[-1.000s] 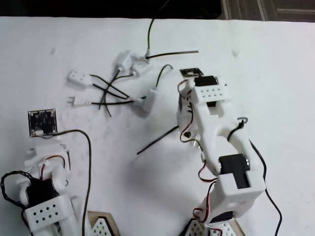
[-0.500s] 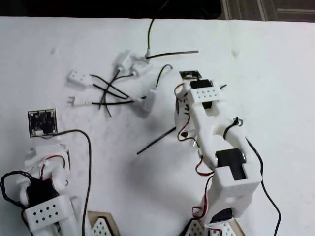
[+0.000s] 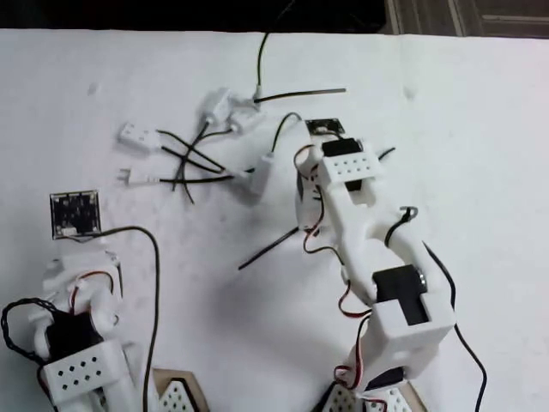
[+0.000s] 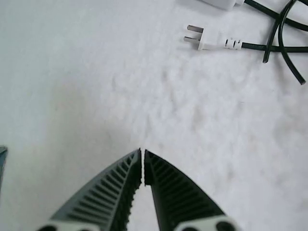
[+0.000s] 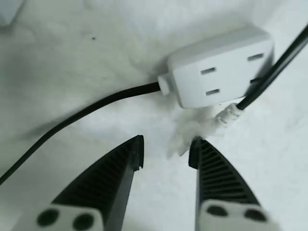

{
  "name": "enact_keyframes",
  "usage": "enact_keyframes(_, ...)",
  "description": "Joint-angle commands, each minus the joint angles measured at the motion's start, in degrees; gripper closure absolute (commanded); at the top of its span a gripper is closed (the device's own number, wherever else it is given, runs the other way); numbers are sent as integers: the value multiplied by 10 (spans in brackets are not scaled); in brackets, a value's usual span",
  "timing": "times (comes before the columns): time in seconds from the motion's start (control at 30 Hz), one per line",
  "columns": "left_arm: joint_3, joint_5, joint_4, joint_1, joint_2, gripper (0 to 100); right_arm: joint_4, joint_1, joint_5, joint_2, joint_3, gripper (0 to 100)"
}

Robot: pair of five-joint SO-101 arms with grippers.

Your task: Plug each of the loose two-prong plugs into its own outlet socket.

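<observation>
Several white outlet sockets and black cords lie tangled at the table's back left; one socket lies apart at the left. A loose two-prong plug lies in front of it, prongs pointing left, and the same plug lies well ahead of my shut left gripper. My right gripper is open just short of a white socket block whose slots face up. A small white plug on a black cord lies between that block and one fingertip. The right arm reaches to beside a socket.
The left arm sits at the front left with a black cable curving past it. A loose black cord end lies mid-table. The table's back edge is near the tangle. The right side is bare white surface.
The right arm has shifted left, closer to the socket at the right end of the tangle. The left arm and the plugs have stayed put.
</observation>
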Motion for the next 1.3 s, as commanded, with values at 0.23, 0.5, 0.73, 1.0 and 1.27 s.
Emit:
enact_keyframes(0.23,-1,-18,-12,-1,-4,962,-16,44,-2,29,-4,848)
enact_keyframes(0.5,-1,-19,-12,-1,-4,962,-16,51,3,53,-4,849)
enact_keyframes(0.73,-1,-19,-12,0,-4,962,-13,85,35,53,-4,850)
enact_keyframes(1.0,6,-20,-12,14,-4,962,-11,87,40,53,-3,850)
enact_keyframes(1.27,11,-21,-12,39,-4,962,-39,95,38,58,-4,850)
